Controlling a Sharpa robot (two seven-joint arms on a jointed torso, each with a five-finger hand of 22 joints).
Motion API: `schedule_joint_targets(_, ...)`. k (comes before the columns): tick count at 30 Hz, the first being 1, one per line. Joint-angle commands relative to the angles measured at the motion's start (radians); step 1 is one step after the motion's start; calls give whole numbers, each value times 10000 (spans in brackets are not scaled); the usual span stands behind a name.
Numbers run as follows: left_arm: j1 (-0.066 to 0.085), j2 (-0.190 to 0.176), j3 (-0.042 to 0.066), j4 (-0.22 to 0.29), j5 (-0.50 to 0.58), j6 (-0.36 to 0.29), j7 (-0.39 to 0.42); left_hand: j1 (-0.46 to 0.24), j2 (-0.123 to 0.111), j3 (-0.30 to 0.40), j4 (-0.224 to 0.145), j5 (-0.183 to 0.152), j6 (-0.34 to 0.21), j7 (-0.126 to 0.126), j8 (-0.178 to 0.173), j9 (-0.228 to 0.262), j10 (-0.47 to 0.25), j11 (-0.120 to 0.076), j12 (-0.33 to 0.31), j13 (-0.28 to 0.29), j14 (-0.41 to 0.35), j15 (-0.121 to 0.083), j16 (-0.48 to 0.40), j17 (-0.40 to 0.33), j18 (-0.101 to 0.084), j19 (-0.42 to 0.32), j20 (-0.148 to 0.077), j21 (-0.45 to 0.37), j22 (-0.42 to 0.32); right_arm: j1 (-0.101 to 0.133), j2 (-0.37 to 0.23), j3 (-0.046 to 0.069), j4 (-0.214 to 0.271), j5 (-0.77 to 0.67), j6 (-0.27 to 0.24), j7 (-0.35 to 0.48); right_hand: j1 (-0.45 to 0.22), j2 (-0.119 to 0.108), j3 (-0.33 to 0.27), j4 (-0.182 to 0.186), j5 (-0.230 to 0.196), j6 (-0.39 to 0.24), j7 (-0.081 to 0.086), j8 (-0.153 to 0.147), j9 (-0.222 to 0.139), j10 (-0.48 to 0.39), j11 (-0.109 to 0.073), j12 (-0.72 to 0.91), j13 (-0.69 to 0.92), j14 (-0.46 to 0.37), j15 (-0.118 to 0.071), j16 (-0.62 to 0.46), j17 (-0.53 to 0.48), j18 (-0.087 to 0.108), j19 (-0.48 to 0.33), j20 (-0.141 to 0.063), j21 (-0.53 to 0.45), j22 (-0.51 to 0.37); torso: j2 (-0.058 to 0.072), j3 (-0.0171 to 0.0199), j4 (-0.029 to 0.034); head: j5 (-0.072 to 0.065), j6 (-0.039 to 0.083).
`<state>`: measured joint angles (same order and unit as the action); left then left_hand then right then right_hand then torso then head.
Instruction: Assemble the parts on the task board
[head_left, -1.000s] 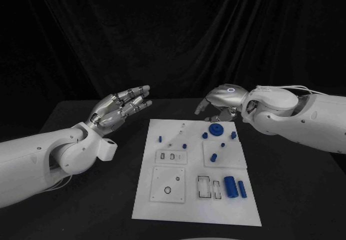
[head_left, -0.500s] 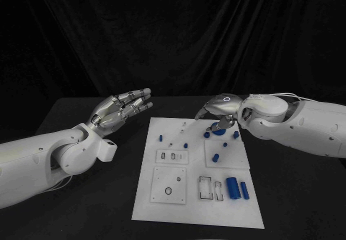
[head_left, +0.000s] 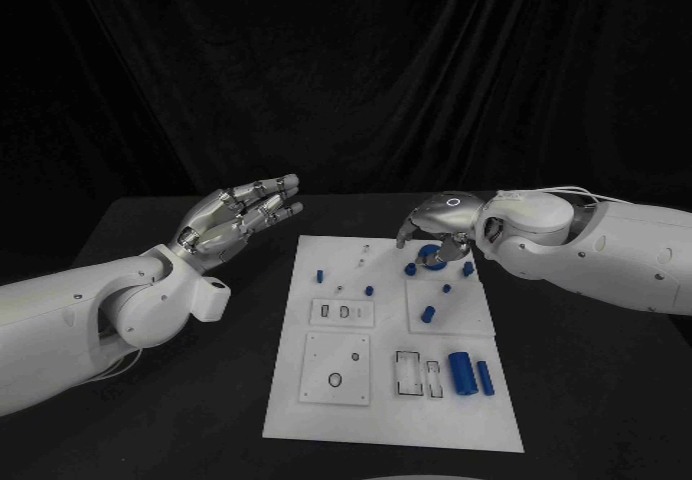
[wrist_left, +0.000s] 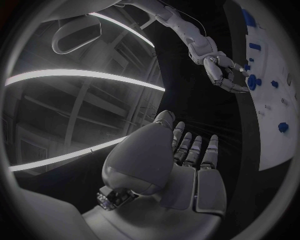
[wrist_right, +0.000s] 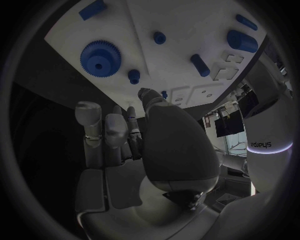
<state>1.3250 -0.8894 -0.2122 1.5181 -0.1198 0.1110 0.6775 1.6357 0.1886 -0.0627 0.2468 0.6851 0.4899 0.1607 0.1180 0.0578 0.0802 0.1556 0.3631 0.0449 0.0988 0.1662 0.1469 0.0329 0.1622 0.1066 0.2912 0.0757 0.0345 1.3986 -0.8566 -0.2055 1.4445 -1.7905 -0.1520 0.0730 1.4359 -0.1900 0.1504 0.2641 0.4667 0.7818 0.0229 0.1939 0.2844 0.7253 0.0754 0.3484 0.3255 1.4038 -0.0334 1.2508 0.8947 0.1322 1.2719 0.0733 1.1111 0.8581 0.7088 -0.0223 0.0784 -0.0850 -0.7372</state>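
Right wrist view: gear (wrist_right: 100, 58) apparently clear of fingers (wrist_right: 89, 131).

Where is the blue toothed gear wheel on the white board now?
The blue gear wheel lies at the white task board's far right corner, under the right hand.

Board (head_left: 329, 400) white; parts blue: gear (wrist_right: 99, 58), cylinder (head_left: 462, 374), small pegs (head_left: 371, 291); bench (head_left: 159, 420) black; arms (head_left: 87, 310) white, hands (head_left: 238, 217) silver; backdrop (head_left: 361, 90) black.
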Motion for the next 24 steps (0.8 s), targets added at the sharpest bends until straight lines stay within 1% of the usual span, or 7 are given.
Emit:
schedule_joint_targets(1, 24, 41, 11, -9, 17, 223, 1289, 98, 11, 55, 23, 38, 57, -22, 33, 14, 45, 41, 41, 3, 58, 23, 62, 6, -1, 76, 26, 49, 9, -82, -37, 2, -26, -111, 167, 57, 2, 70, 82, -32, 279, 4, -74, 138, 197, -63, 7, 243, 181, -46, -9, -17, 9, 144, -43, -21, -39, 38, -80, -23, 3, 14, -18)
schedule_joint_targets(3, 23, 57, 10, -31, 17, 240, 1287, 112, 16, 82, 13, 40, 61, -24, 37, 13, 44, 40, 35, 2, 52, 23, 57, 5, -6, 74, 25, 47, 8, -106, -39, 2, -42, -111, 149, 70, -23, 65, 80, -36, 235, -7, -70, 170, 244, -78, 5, 298, 222, -47, -13, -19, 7, 144, -42, -21, -45, 42, -95, -30, 11, 15, -37)
schedule_joint_targets(8, 22, 97, 10, -97, 17, 276, 1272, 136, 32, 140, -1, 46, 66, -25, 41, 11, 37, 41, 22, -1, 38, 23, 50, 1, -16, 70, 25, 42, 4, -180, -31, 2, -83, -111, 110, 95, -145, 72, 63, -66, -278, -226, -118, 327, 558, -222, -4, 685, 520, -64, -13, -57, -30, 151, -50, -23, -119, 47, -142, -47, -8, 50, -74)
schedule_joint_targets(11, 21, 115, 10, -125, 17, 287, 1271, 145, 38, 163, -6, 48, 64, -24, 41, 9, 35, 41, 18, -2, 38, 24, 54, 1, -20, 69, 25, 41, 3, -231, -9, 2, -122, -111, 80, 87, -148, 85, 69, -84, -370, -256, -108, 365, 625, -242, -8, 773, 585, -76, -11, -76, -58, 158, -66, -23, -155, 22, -154, -48, 2, 35, -85)
schedule_joint_targets(14, 20, 139, 10, -156, 17, 299, 1260, 155, 45, 189, -12, 47, 62, -24, 41, 8, 33, 41, 13, -2, 34, 24, 55, 1, -24, 71, 24, 42, 2, -308, 42, 2, -218, -111, 40, 91, -114, 124, 122, -160, -262, -256, -67, 475, 771, -234, -16, 1000, 742, -90, -17, -96, -77, 159, -67, -26, -184, 38, -184, -49, 1, 34, -108)
schedule_joint_targets(16, 19, 154, 10, -173, 17, 311, 1247, 155, 45, 189, -12, 47, 62, -24, 41, 8, 33, 41, 13, -2, 34, 24, 55, 1, -24, 71, 24, 42, 2, -351, 81, 2, -285, -111, 6, 101, -38, 150, 216, -283, 6, -261, -83, 578, 910, -257, -22, 1196, 884, -107, -23, -121, -106, 164, -75, -35, -221, 36, -197, -41, -2, 51, -119)
schedule_joint_targets(24, 15, 223, 9, -238, 17, 391, 1142, 187, 63, 286, -32, 49, 37, -19, 36, 0, 14, 41, -17, -7, 12, 22, 46, -3, -42, 56, 23, 28, -6, -581, 278, 3, -582, -111, -301, 249, -36, 182, 328, -399, 78, -380, -139, 643, 1054, -227, -38, 1462, 1062, -109, -34, -128, -101, 162, -66, -41, -239, 78, -242, -53, 1, 79, -179)
